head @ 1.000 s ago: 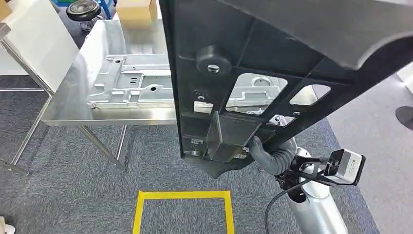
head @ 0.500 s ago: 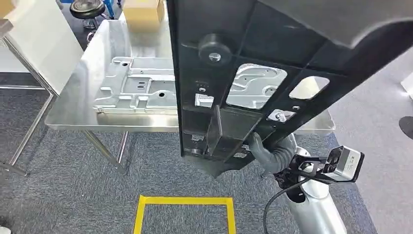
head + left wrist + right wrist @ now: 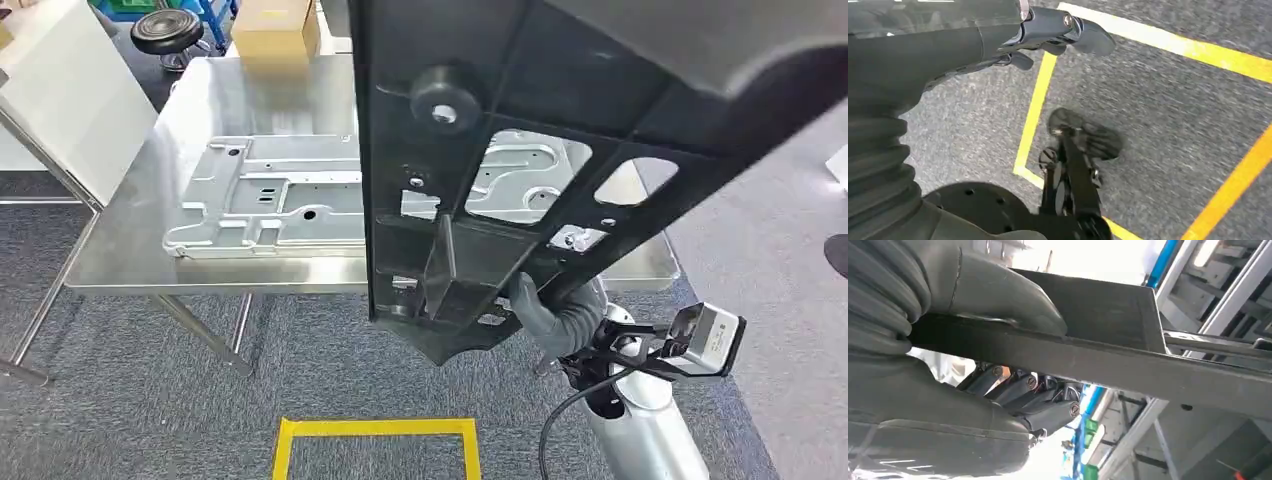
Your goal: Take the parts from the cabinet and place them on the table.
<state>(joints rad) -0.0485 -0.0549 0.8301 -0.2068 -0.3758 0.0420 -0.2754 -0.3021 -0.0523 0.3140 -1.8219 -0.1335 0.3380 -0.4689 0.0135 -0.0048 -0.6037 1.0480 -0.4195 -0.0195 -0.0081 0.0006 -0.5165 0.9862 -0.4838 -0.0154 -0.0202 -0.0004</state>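
Carrying the big black panel (image 3: 520, 150) toward the steel table (image 3: 120, 255) calls for keeping it high over the near edge and setting it on bare steel beside the silver plate (image 3: 270, 195), right hand (image 3: 545, 310) clamped on its lower rim, left hand (image 3: 1048, 35) hanging open, empty.

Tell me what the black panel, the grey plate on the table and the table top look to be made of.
Black panel: probably moulded plastic, matte, with ribs and cut-outs. Grey plate: likely stamped sheet metal, dull silver, with pressed ridges and holes. Table top: seemingly stainless steel, brushed and faintly reflective.
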